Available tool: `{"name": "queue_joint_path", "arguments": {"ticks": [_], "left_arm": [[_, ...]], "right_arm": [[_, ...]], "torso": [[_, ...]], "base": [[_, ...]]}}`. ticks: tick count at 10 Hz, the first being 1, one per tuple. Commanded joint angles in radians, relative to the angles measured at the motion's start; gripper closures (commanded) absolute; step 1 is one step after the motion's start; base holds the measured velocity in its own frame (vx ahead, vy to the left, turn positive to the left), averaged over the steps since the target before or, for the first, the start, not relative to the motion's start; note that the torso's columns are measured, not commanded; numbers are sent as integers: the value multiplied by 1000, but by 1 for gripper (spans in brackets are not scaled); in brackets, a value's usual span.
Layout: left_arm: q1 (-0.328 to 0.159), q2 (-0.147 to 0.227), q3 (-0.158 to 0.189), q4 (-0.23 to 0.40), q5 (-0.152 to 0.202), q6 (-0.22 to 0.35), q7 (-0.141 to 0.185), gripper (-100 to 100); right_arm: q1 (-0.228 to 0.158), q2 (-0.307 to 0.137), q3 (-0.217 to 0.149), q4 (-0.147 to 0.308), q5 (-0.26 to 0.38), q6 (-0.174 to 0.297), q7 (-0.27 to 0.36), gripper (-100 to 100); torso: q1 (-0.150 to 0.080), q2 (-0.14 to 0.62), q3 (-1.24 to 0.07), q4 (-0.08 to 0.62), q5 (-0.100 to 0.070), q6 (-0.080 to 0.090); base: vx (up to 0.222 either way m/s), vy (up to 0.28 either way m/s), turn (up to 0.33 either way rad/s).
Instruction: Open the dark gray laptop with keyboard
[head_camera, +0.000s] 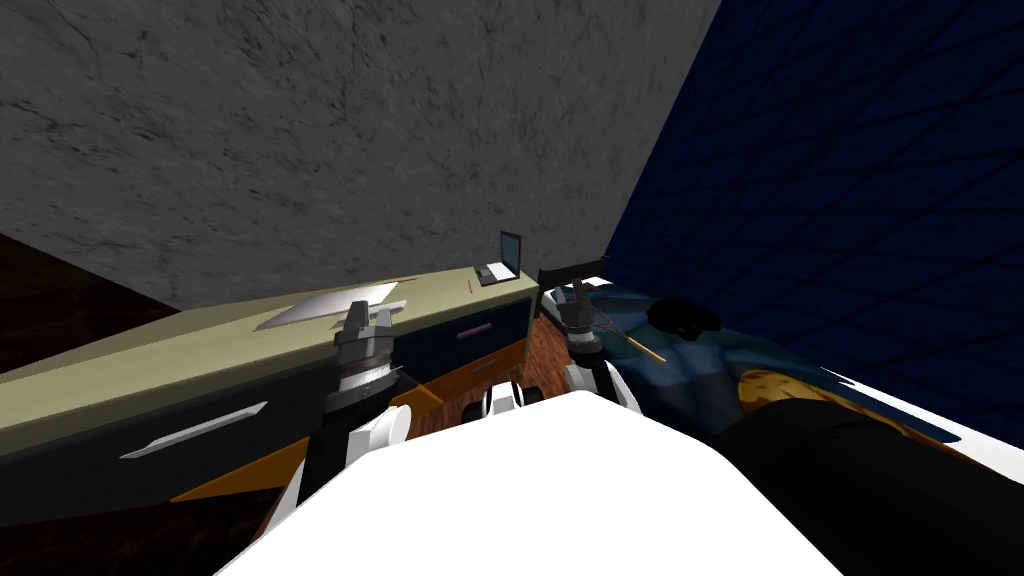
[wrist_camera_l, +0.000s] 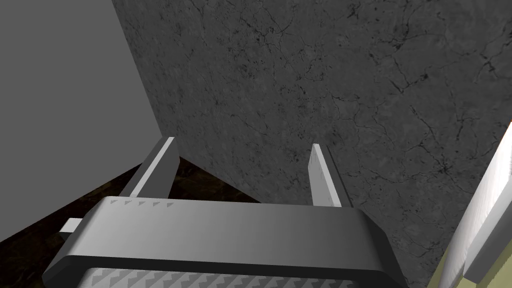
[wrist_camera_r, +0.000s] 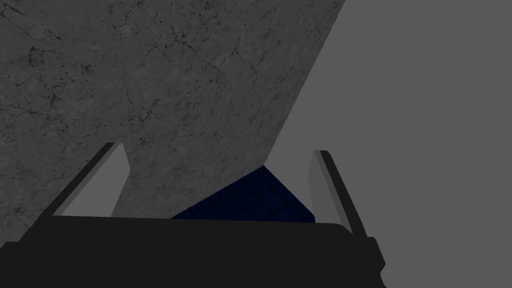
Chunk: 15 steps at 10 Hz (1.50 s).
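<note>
Your laptop (head_camera: 330, 305) lies flat and shut on the olive-green top of the counter (head_camera: 120, 365), about midway along it. It is a thin, smooth slab with straight edges, and it renders pale grey to white under the light. In the left wrist view its rim shows as two stacked layers with a rounded corner, resting on the olive top.

Your left pincer (head_camera: 368, 316) stands at the counter's front edge, just beside the slab. Its blades point up and are spread apart with nothing between them; you cannot tell whether it touches the slab. Your right pincer (head_camera: 577, 296) is raised past the counter's far end, near the bed (head_camera: 700, 365), with its two flat blades likewise parted and empty.

The counter's front is dark and matt, with drawers (head_camera: 230, 440) carrying slim bar handles, one pale grey and one pinkish. At the far end of the top sits a small second laptop (head_camera: 503, 262) with its lid upright, a bluish panel in a dark frame over a pale base. A thin red stick (head_camera: 470, 285) lies beside it.

Behind the counter runs a rough grey wall (head_camera: 300, 120) veined with dark cracks like stone. The adjoining blue wall (head_camera: 850, 180) is deep in colour with a faint tile grid, and the floor (head_camera: 545, 350) is reddish wood. On the bed's blue cover lies a small net (head_camera: 640, 346) with a wooden handle.
</note>
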Motion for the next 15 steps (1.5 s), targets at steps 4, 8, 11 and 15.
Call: {"name": "queue_joint_path", "arguments": {"ticks": [4, 8, 11, 15], "left_arm": [[0, 0, 0, 0, 0, 0, 0, 0], [0, 0, 0, 0, 0, 0, 0, 0], [0, 0, 0, 0, 0, 0, 0, 0], [0, 0, 0, 0, 0, 0, 0, 0]], "right_arm": [[11, -144, -67, 29, 76, 41, 22, -100], [28, -258, -138, 56, 161, 81, 47, -100], [42, -351, -200, 78, 235, 115, 69, -100], [63, -479, -290, 112, 342, 165, 100, -100]], "torso": [[0, 3, -5, 4, 0, 0], [0, 3, -5, 4, 0, 0], [0, 4, -5, 4, 0, 0], [0, 4, -5, 4, 0, 0]], "base": [[13, 5, 98], [19, 6, 132], [23, 4, 162], [24, 6, 173]]}}
